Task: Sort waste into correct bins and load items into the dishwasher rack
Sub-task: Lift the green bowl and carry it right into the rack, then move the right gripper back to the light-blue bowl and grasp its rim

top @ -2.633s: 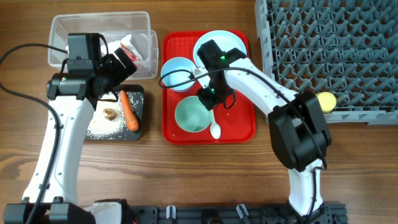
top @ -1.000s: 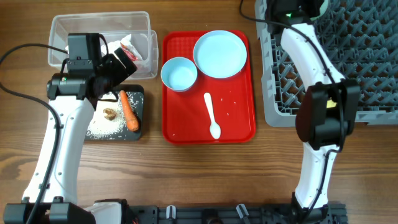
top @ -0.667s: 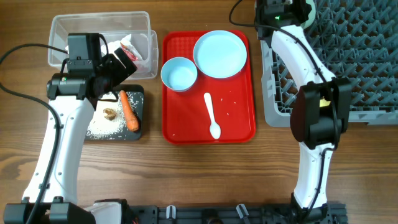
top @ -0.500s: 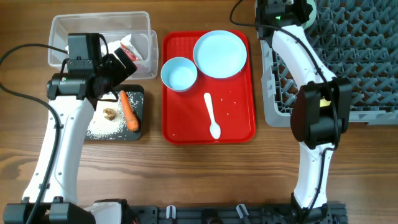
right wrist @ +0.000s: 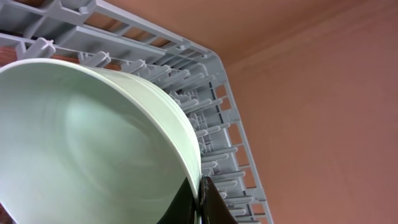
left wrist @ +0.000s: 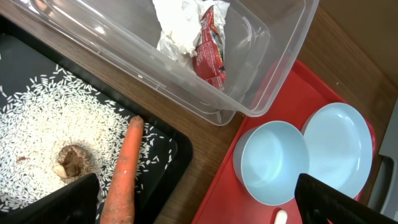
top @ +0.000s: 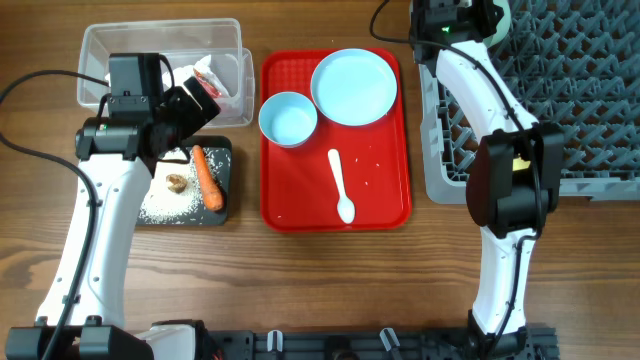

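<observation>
While right gripper point(right wrist: 199, 199) pinches its rim, mint-green bowl point(right wrist: 81, 149) tilts.

Waste is sitting sorted in its two bins while the dishes are waiting beside the rack.

The crumpled white paper with a red wrapper point(left wrist: 189, 28) is lying in the clear tub point(top: 120, 40). Just in front of it, the black tray point(top: 226, 160) is holding scattered rice grains point(top: 165, 205), the orange carrot piece point(top: 207, 178) lying lengthwise, and the small brown scrap point(top: 177, 183) beside it. On the red tray point(top: 385, 205), the pale-blue plate point(top: 354, 87) and pale-blue bowl point(top: 288, 118) are sitting upright side by side, with the white spoon point(top: 341, 186) lying in front of them, bowl end toward the near edge. The mint-green bowl point(right wrist: 81, 143) is tilting on edge over the far left corner of the grey dishwasher rack point(top: 580, 100), with the right gripper point(right wrist: 200, 200) pinching its rim.
</observation>
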`<state>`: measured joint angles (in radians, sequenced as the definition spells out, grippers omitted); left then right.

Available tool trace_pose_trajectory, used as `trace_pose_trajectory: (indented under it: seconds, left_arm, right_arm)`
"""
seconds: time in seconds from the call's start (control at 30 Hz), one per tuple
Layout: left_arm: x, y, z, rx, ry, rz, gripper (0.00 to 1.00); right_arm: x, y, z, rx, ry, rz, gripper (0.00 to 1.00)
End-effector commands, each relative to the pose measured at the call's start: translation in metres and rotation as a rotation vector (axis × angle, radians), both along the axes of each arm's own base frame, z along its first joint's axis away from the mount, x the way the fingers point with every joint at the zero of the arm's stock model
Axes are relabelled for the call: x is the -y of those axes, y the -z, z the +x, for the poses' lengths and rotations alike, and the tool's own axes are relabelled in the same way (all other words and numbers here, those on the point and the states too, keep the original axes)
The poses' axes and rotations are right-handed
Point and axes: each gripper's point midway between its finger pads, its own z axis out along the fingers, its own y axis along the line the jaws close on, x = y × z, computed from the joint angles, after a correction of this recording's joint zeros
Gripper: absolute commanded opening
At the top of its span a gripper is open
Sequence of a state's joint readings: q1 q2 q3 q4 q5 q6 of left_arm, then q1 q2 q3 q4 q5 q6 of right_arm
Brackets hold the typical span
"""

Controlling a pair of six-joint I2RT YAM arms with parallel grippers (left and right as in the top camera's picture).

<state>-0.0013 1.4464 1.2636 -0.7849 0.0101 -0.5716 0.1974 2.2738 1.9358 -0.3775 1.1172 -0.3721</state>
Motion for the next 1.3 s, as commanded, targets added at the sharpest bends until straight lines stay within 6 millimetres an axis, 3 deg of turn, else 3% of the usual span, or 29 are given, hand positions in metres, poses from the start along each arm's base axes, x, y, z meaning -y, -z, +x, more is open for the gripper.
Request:
trace_pose_trajectory:
  seconds: [0.0, 0.1, 0.17, 0.37, 0.5, 0.7, 0.77, 1.07, 1.27]
  left_arm:
    - [0.000, -0.001, 0.002, 0.003, -0.010, -0.013, 1.00]
    - [0.000, -0.001, 0.002, 0.003, -0.010, -0.013, 1.00]
    - [0.000, -0.001, 0.002, 0.003, -0.010, -0.013, 1.00]
    - [0.000, -0.001, 0.002, 0.003, -0.010, -0.013, 1.00]
    - [0.000, -0.001, 0.002, 0.003, -0.010, -0.013, 1.00]
    - [0.000, -0.001, 0.002, 0.003, -0.010, -0.013, 1.00]
    - [0.000, -0.001, 0.002, 0.003, -0.010, -0.014, 1.00]
    - [0.000, -0.001, 0.002, 0.003, -0.010, -0.013, 1.00]
    - [0.000, -0.001, 0.002, 0.003, -0.010, -0.013, 1.00]
  right_arm:
    - [-0.001, 0.019, 0.003, -0.029, -0.010, 0.010, 0.04]
    - [-0.009, 0.019, 0.003, -0.030, -0.024, 0.009, 0.07]
    - [-0.018, 0.019, 0.004, -0.033, -0.041, 0.008, 0.17]
    - [-0.044, 0.020, 0.005, -0.037, -0.090, 0.012, 0.19]
    - [-0.055, 0.020, 0.005, -0.038, -0.110, 0.013, 0.43]
    - [-0.065, 0.022, 0.003, -0.070, -0.135, -0.002, 0.54]
    - [-0.068, 0.023, 0.002, -0.084, -0.144, -0.010, 0.67]
    - [-0.091, 0.023, 0.000, -0.102, -0.190, -0.023, 0.96]
    - [-0.113, 0.024, -0.001, -0.092, -0.228, -0.013, 1.00]
